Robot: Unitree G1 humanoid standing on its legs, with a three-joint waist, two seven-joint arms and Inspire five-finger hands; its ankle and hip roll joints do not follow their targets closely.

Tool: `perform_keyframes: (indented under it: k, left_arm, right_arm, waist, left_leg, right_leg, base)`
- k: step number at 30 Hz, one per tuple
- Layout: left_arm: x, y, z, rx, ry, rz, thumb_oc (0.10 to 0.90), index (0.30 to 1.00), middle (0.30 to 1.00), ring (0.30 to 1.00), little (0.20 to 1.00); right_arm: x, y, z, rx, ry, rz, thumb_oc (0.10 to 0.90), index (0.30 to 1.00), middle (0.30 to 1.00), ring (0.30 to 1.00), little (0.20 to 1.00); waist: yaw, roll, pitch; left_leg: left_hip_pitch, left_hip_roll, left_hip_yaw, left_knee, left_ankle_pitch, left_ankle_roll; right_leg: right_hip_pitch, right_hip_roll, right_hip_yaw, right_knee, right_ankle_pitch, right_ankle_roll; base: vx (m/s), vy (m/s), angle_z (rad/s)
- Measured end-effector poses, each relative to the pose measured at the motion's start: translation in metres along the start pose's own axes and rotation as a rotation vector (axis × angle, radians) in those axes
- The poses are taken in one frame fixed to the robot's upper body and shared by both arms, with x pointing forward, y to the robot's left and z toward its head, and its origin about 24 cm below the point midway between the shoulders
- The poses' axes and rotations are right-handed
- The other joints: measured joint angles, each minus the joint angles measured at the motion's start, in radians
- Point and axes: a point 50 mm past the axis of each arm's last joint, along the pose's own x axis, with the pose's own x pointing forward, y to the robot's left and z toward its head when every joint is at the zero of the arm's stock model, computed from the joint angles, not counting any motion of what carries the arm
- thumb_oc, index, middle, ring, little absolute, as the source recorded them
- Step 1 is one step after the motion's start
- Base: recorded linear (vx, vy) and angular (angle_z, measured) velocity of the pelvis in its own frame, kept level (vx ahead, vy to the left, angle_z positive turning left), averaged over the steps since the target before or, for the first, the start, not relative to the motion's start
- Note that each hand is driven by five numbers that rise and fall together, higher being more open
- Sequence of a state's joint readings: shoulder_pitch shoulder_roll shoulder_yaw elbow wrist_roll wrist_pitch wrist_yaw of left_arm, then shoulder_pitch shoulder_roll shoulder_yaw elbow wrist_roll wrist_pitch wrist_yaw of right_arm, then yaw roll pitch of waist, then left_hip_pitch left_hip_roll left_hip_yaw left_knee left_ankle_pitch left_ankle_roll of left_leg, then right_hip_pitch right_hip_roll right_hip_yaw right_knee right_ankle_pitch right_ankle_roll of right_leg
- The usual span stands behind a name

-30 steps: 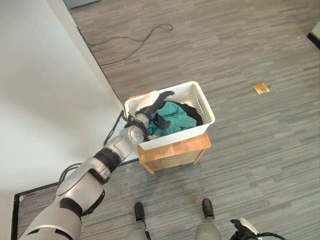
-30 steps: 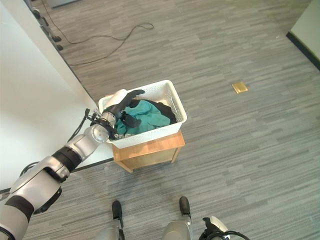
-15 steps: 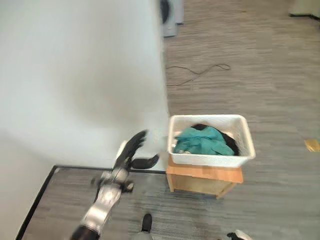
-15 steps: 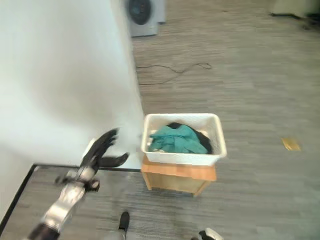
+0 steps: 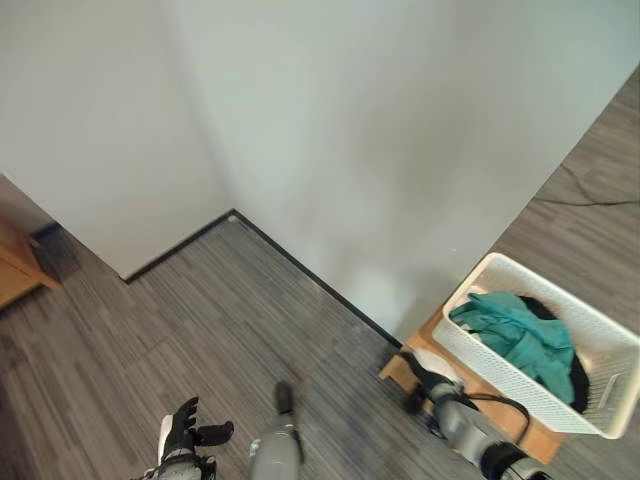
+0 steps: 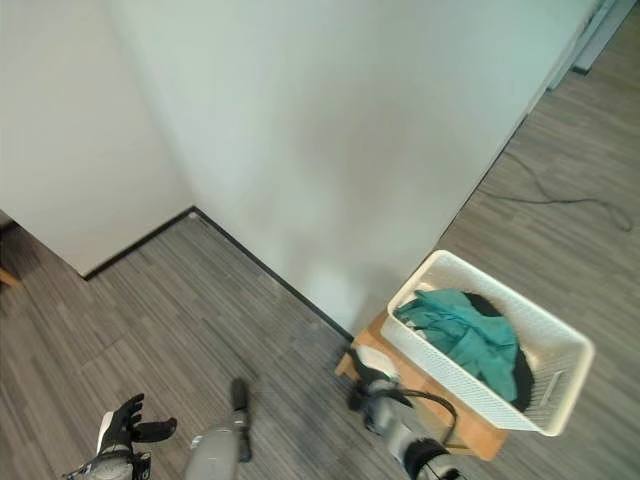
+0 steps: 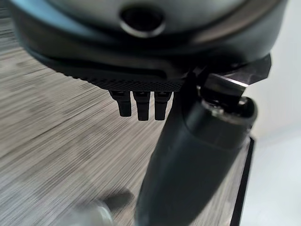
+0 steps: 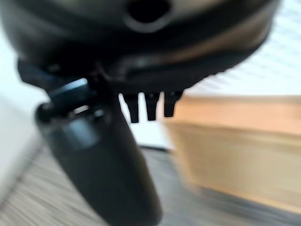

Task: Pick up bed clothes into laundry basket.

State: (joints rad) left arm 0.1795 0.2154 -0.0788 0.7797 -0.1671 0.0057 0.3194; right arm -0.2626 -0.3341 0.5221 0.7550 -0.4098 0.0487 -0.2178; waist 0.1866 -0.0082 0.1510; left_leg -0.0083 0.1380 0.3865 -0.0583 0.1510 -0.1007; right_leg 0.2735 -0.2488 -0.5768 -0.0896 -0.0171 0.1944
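A white wall [image 5: 380, 130] closes off the far side, its corner jutting toward the grey plank floor [image 5: 200, 340]; the white laundry basket [image 5: 600, 420] on its wooden stand [image 5: 405, 368] blocks the right, beside the wall.

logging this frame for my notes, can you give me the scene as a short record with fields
basket: white laundry basket on a low wooden stand, beside the white wall
contents: teal garment over a dark garment
left hand: left hand low over grey plank floor, fingers spread, holding nothing
right hand: right hand by the stand, fingers straight, holding nothing
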Motion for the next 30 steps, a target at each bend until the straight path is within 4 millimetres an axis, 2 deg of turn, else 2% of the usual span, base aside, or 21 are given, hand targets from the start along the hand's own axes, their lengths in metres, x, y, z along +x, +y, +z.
perform_keyframes:
  k: [2,4,5,6,7,8,11,12,14,15,17,18,19,20,21,23,24,25,27,29,30]
  left_arm:
    - [0.001,-0.012,0.021,-0.032,-0.066,-0.024,0.8,0.9,0.9,0.9,0.9]
    - [0.0,-0.022,0.054,-0.041,-0.192,-0.057,0.8,0.9,0.9,0.9,0.9]
    - [0.002,-0.021,0.068,-0.042,-0.233,-0.056,0.8,0.9,0.9,0.9,0.9]
    - [0.002,-0.019,0.086,-0.059,-0.292,-0.043,0.8,0.9,0.9,0.9,0.9]
    - [0.0,-0.011,0.104,-0.077,-0.362,-0.007,0.8,0.9,0.9,0.9,0.9]
    - [-0.003,0.01,0.138,-0.095,-0.502,0.064,0.8,0.9,0.9,0.9,0.9]
    - [-0.011,0.029,0.177,-0.111,-0.649,0.122,0.8,0.9,0.9,0.9,0.9]
    - [-0.014,0.028,0.183,-0.118,-0.677,0.121,0.8,0.9,0.9,0.9,0.9]
    - [-0.02,0.024,0.198,-0.145,-0.744,0.109,0.8,0.9,0.9,0.9,0.9]
    - [-0.025,0.02,0.208,-0.155,-0.786,0.091,0.8,0.9,0.9,0.9,0.9]
    - [-0.025,0.022,0.206,-0.168,-0.781,0.098,0.8,0.9,0.9,0.9,0.9]
    - [-0.025,0.021,0.203,-0.173,-0.771,0.092,0.8,0.9,0.9,0.9,0.9]
    - [-0.025,0.02,0.196,-0.174,-0.754,0.091,0.8,0.9,0.9,0.9,0.9]
    - [-0.025,0.035,0.174,-0.182,-0.712,0.133,0.8,0.9,0.9,0.9,0.9]
    - [-0.025,0.042,0.166,-0.193,-0.693,0.156,0.8,0.9,0.9,0.9,0.9]
    - [-0.026,0.04,0.156,-0.253,-0.664,0.166,0.8,0.9,0.9,0.9,0.9]
    - [-0.027,0.039,0.151,-0.265,-0.657,0.168,0.8,0.9,0.9,0.9,0.9]
    - [-0.028,0.04,0.148,-0.267,-0.657,0.168,0.8,0.9,0.9,0.9,0.9]
    - [-0.028,0.042,0.143,-0.267,-0.641,0.178,0.8,0.9,0.9,0.9,0.9]
    - [-0.032,0.046,0.152,-0.25,-0.687,0.174,0.8,0.9,0.9,0.9,0.9]
    - [-0.034,0.048,0.154,-0.248,-0.701,0.174,0.8,0.9,0.9,0.9,0.9]
  right_arm:
    - [0.001,-0.001,0.005,0.006,-0.005,-0.007,0.8,0.9,0.9,0.9,0.9]
    - [0.002,-0.008,0.013,0.038,-0.044,-0.022,0.8,0.9,0.9,0.9,0.9]
    - [-0.005,-0.021,0.012,0.105,-0.075,-0.055,0.8,0.9,0.9,0.9,0.9]
    - [-0.015,-0.032,0.012,0.135,-0.117,-0.096,0.8,0.9,0.9,0.9,0.9]
    - [-0.023,-0.046,0.014,0.167,-0.156,-0.182,0.8,0.9,0.9,0.9,0.9]
    - [-0.027,-0.065,0.029,0.273,-0.218,-0.286,0.8,0.9,0.9,0.9,0.9]
    - [-0.032,-0.094,0.044,0.328,-0.32,-0.414,0.8,0.9,0.9,0.9,0.9]
    - [-0.03,-0.1,0.046,0.328,-0.33,-0.437,0.8,0.9,0.9,0.9,0.9]
    - [-0.028,-0.114,0.043,0.339,-0.32,-0.506,0.8,0.9,0.9,0.9,0.9]
    - [-0.029,-0.117,0.037,0.355,-0.294,-0.533,0.8,0.9,0.9,0.9,0.9]
    - [-0.03,-0.115,0.033,0.362,-0.284,-0.537,0.8,0.9,0.9,0.9,0.9]
    - [-0.033,-0.112,0.027,0.37,-0.265,-0.542,0.8,0.9,0.9,0.9,0.9]
    - [-0.035,-0.109,0.02,0.367,-0.238,-0.542,0.8,0.9,0.9,0.9,0.9]
    - [-0.035,-0.105,0.02,0.374,-0.238,-0.532,0.8,0.9,0.9,0.9,0.9]
    - [-0.034,-0.106,0.02,0.378,-0.242,-0.535,0.8,0.9,0.9,0.9,0.9]
    - [-0.036,-0.109,0.005,0.411,-0.176,-0.57,0.8,0.9,0.9,0.9,0.9]
    - [-0.035,-0.107,0.0,0.409,-0.15,-0.569,0.8,0.9,0.9,0.9,0.9]
    - [-0.036,-0.107,-0.002,0.405,-0.141,-0.57,0.8,0.9,0.9,0.9,0.9]
    - [-0.038,-0.106,0.002,0.416,-0.158,-0.578,0.8,0.9,0.9,0.9,0.9]
    - [-0.045,-0.108,0.007,0.427,-0.19,-0.602,0.8,0.9,0.9,0.9,0.9]
    - [-0.046,-0.109,0.008,0.429,-0.196,-0.608,0.8,0.9,0.9,0.9,0.9]
  waist:
    - [0.007,0.001,0.003]
    - [0.015,0.017,-0.004]
    - [0.018,0.011,0.001]
    - [0.01,0.006,0.007]
    - [-0.01,0.016,0.022]
    - [-0.056,0.034,0.046]
    - [-0.084,0.024,0.049]
    - [-0.093,0.022,0.051]
    - [-0.118,0.067,0.066]
    - [-0.18,0.074,0.081]
    - [-0.168,0.053,0.089]
    - [-0.196,0.057,0.087]
    - [-0.208,0.068,0.093]
    - [-0.146,0.087,0.097]
    - [-0.133,0.094,0.1]
    - [-0.145,0.103,0.111]
    - [-0.14,0.103,0.113]
    - [-0.148,0.096,0.118]
    - [-0.155,0.079,0.135]
    - [-0.177,0.029,0.162]
    - [-0.188,0.017,0.166]
  left_leg:
    - [-0.01,-0.032,-0.038,-0.007,0.006,0.028]
    - [-0.012,-0.061,-0.082,0.006,-0.017,0.065]
    - [-0.034,-0.078,-0.109,0.043,-0.036,0.076]
    - [-0.051,-0.103,-0.16,0.062,-0.042,0.107]
    - [-0.049,-0.104,-0.229,0.047,-0.031,0.115]
    - [-0.05,-0.081,-0.321,0.021,-0.013,0.12]
    - [-0.049,-0.124,-0.439,-0.002,0.006,0.123]
    - [-0.046,-0.138,-0.459,-0.002,0.007,0.132]
    - [-0.038,-0.163,-0.637,0.006,-0.005,0.105]
    - [-0.047,-0.186,-0.739,0.018,0.002,0.119]
    - [-0.03,-0.22,-0.848,0.011,-0.012,0.091]
    - [-0.032,-0.225,-0.881,0.013,-0.014,0.094]
    - [-0.034,-0.2,-0.85,0.02,-0.014,0.1]
    - [-0.03,-0.145,-0.821,-0.001,-0.012,0.064]
    - [-0.053,-0.144,-0.831,0.009,-0.001,0.041]
    - [-0.134,-0.175,-0.821,0.039,0.076,-0.061]
    - [-0.147,-0.176,-0.799,0.03,0.111,-0.064]
    - [-0.147,-0.169,-0.735,0.013,0.135,-0.069]
    - [-0.152,-0.133,-0.469,0.042,-0.001,0.029]
    - [-0.139,-0.046,-0.159,0.15,-0.104,0.01]
    - [-0.136,-0.03,-0.123,0.18,-0.117,0.0]
  right_leg:
    - [0.007,-0.03,-0.05,0.082,-0.004,0.008]
    - [-0.081,-0.139,-0.063,0.403,0.009,0.011]
    - [-0.102,-0.177,-0.01,0.496,0.038,0.046]
    - [-0.158,-0.22,0.046,0.638,0.09,0.039]
    - [-0.241,-0.207,0.154,0.766,0.092,0.02]
    - [-0.33,-0.037,0.34,0.762,-0.046,0.033]
    - [-0.422,0.115,0.559,0.587,-0.155,-0.04]
    - [-0.427,0.12,0.557,0.539,-0.154,-0.045]
    - [-0.442,0.264,0.844,0.424,-0.165,-0.086]
    - [-0.417,0.325,1.02,0.34,-0.152,-0.075]
    - [-0.423,0.359,1.131,0.336,-0.131,-0.102]
    - [-0.403,0.37,1.151,0.328,-0.088,-0.129]
    - [-0.377,0.372,1.111,0.307,-0.03,-0.158]
    - [-0.389,0.391,1.034,0.309,-0.04,-0.18]
    - [-0.394,0.403,0.995,0.3,-0.019,-0.194]
    - [-0.394,0.388,0.918,0.27,0.003,-0.232]
    - [-0.39,0.384,0.869,0.262,0.011,-0.244]
    - [-0.396,0.371,0.821,0.257,0.014,-0.253]
    - [-0.368,0.351,0.729,0.208,0.036,-0.3]
    - [-0.34,0.304,0.58,0.166,0.051,-0.34]
    - [-0.336,0.305,0.576,0.16,0.052,-0.338]
  base:
    - [0.19,0.147,1.1]
    - [0.16,0.091,1.21]
    - [0.14,-0.017,1.25]
    - [-0.03,-0.12,1.46]
    - [0.07,-0.237,2.15]
    - [0.12,-0.244,1.85]
    - [0.11,-0.217,1.49]
    - [0.19,-0.421,1.58]
    - [0.07,-0.355,2.3]
    - [-0.08,-0.288,2.43]
    - [-0.06,-0.251,1.87]
    - [-0.07,-0.226,1.9]
    - [-0.3,-0.461,1.46]
    - [-0.34,-0.456,0.75]
    - [-0.36,-0.436,0.74]
    - [-0.26,-0.207,1.55]
    - [-0.38,-0.146,1.67]
    - [-0.37,-0.138,1.39]
    - [-0.39,-0.168,1.44]
    - [-0.24,-0.128,1.72]
    - [-0.34,-0.185,1.76]
